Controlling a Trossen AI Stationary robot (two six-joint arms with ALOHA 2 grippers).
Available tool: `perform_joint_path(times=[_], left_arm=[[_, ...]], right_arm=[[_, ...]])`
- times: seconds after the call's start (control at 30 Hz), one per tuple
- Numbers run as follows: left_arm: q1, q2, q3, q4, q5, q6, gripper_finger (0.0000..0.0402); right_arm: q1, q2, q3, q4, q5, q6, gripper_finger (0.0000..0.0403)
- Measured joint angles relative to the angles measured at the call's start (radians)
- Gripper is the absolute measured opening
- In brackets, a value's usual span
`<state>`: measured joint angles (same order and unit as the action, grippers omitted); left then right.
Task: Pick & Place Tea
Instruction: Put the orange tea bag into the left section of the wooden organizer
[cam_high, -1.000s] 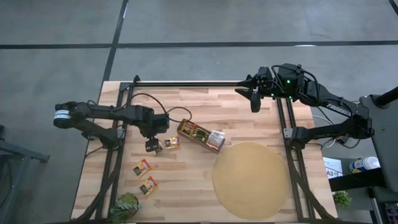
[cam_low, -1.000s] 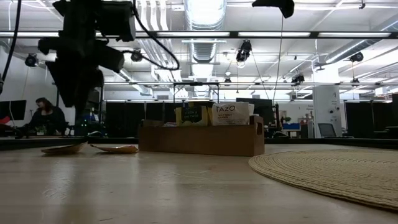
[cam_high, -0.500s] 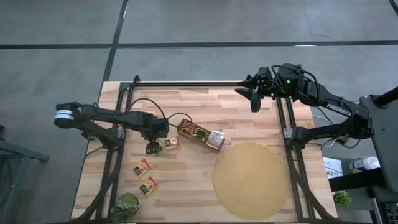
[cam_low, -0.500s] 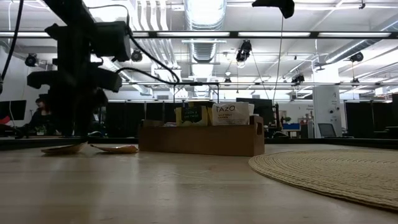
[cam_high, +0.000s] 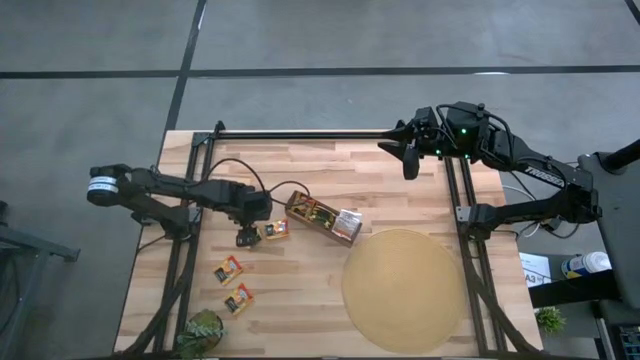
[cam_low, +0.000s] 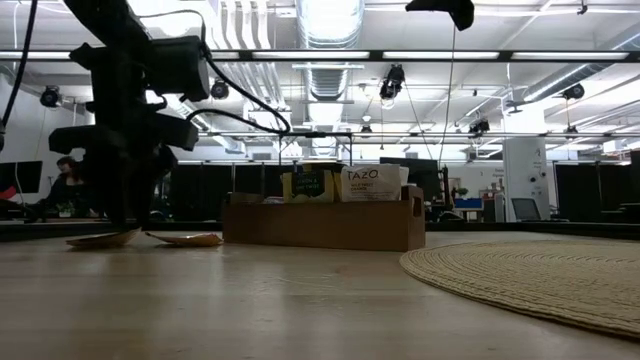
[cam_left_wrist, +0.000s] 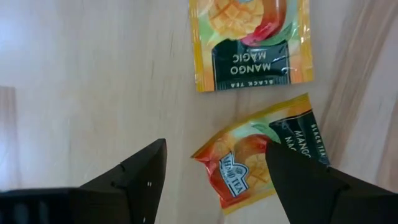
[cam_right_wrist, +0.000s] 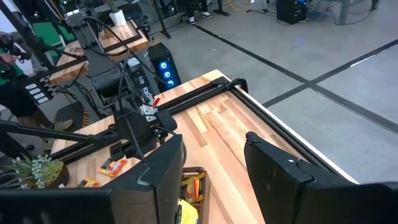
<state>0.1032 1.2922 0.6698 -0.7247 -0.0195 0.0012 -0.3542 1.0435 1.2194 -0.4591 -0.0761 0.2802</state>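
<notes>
Left gripper (cam_high: 243, 238) — down at the tabletop at about 9 o'clock of the wooden box (cam_high: 322, 217), fingers (cam_left_wrist: 134, 177) spread wide, straddling a crumpled mango tea sachet (cam_left_wrist: 252, 163) that lies loose on the wood; nothing pinched. Second mango sachet (cam_left_wrist: 252, 40) flat just beyond the first, apart from it, label face up. Two further orange sachets (cam_high: 229, 269) and (cam_high: 239, 298) at 7 o'clock of the box, well apart from it, near the table's front-left. Box itself mid-table, holding upright sachets, a white one (cam_high: 347, 226) at its 4 o'clock end. Round woven mat (cam_high: 403, 290) at 5 o'clock of the box, bare. Small plant (cam_high: 203, 331) at the front-left corner. Right gripper (cam_high: 409, 160) — raised over the table's far edge at 1 o'clock of the box, fingers parted, empty.
</notes>
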Motion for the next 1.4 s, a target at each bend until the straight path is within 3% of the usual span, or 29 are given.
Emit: perform_joint_path(times=[0.47, 0.73, 1.07, 1.23, 1.4], left_arm=[[0.0, 0.003, 0.018, 0.002, 0.049, 0.14, 0.0266], [-0.005, 0.003, 0.073, 0.011, 0.154, 0.218, 0.0263], [-0.077, 0.003, 0.077, 0.007, 0.165, 0.305, 0.0246], [-0.106, 0.003, 0.1, 0.009, 0.148, 0.193, 0.0245], [-0.109, 0.018, 0.145, -0.03, 0.103, -0.244, 0.0245]], right_arm=[[0.0, 0.0, 0.0, 0.0, 0.0, -0.018, 0.0169], [0.0, 0.0, 0.0, 0.0, 0.0, -0.019, 0.0169], [0.0, 0.0, 0.0, -0.003, 0.0, -0.018, 0.0169], [0.0, 0.0, 0.0, -0.004, 0.0, -0.038, 0.0169], [0.0, 0.0, 0.0, -0.004, 0.0, -0.047, 0.0169]])
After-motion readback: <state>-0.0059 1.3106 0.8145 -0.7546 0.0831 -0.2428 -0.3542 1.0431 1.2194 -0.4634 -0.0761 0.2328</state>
